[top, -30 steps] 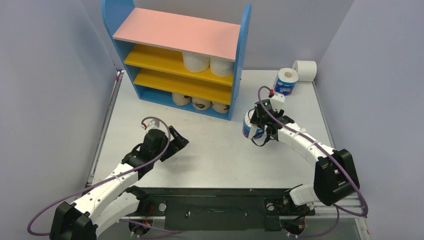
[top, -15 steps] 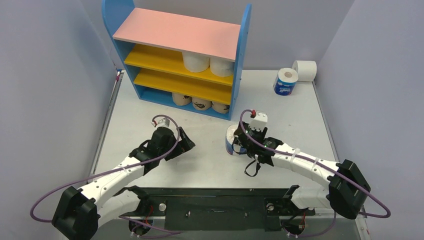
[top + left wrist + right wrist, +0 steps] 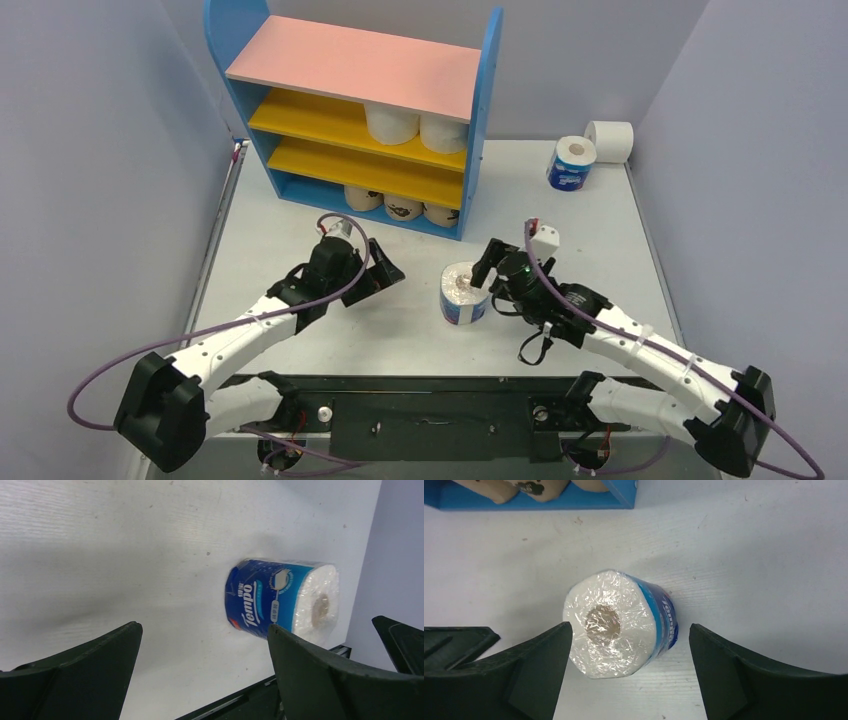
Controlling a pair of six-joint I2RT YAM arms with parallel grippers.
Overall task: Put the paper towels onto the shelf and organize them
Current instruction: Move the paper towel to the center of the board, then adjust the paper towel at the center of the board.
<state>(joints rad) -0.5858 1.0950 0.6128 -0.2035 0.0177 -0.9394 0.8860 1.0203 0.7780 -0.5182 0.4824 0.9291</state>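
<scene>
A blue-wrapped paper towel roll (image 3: 462, 293) stands upright on the table in front of the shelf (image 3: 350, 65). My right gripper (image 3: 491, 283) is open just right of it. In the right wrist view the roll (image 3: 616, 622) sits between the spread fingers of that gripper (image 3: 630, 626), free of the right one. My left gripper (image 3: 386, 272) is open and empty to the roll's left. The left wrist view shows the roll (image 3: 280, 602) a short way beyond that gripper (image 3: 203, 626). Two white rolls (image 3: 392, 122) sit on the upper yellow shelf. Three tan printed rolls (image 3: 402, 207) sit on the blue base.
Another blue-wrapped roll (image 3: 571, 165) stands at the back right of the table, with a white roll (image 3: 610, 140) lying behind it near the wall. The lower yellow shelf (image 3: 340, 165) holds nothing. A black rail (image 3: 420, 400) runs along the table's near edge.
My right arm carried the blue-wrapped roll leftward and toward the near edge, set it on the table and opened. My left arm moved right toward the roll.
</scene>
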